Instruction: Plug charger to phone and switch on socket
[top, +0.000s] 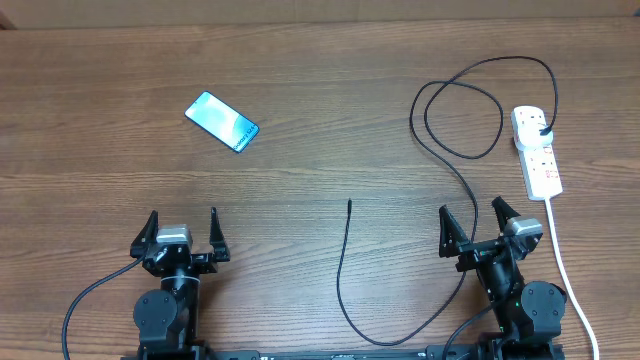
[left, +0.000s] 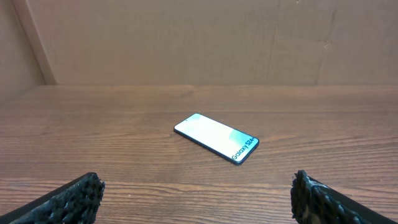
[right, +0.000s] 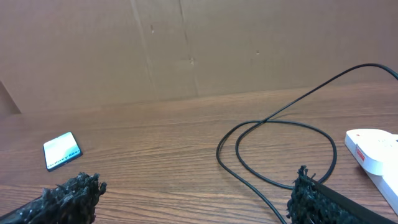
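- The slim, glossy light blue-teal phone (top: 221, 121) is lying flat and askew on the brown wood-grain counter (top: 320, 60), far-left, well apart from everything else.
- The long thin black charger cable (top: 345, 280) is looping across the right half. Its small tip (top: 349, 203) is lying free mid-counter, and its white plug (top: 543, 133) is sitting on the white elongated power strip (top: 540, 165).
- The strip's switch positions are proving too small to read, and the right wrist view is cutting the strip off.
- The left fingers (top: 150, 232) and right fingers (top: 447, 228) are both standing fully spread, holding nothing.

The worktop (top: 320, 90) is matt brown wood grain, backed by dull cardboard (left: 186, 37). The phone (top: 221, 121) has a glossy face. The socket (top: 537, 150) is smooth white plastic, the charger (top: 346, 235) a matt black cable. On the left gripper (left: 198, 198), the pads (left: 74, 199) are coarse, knobbly black.
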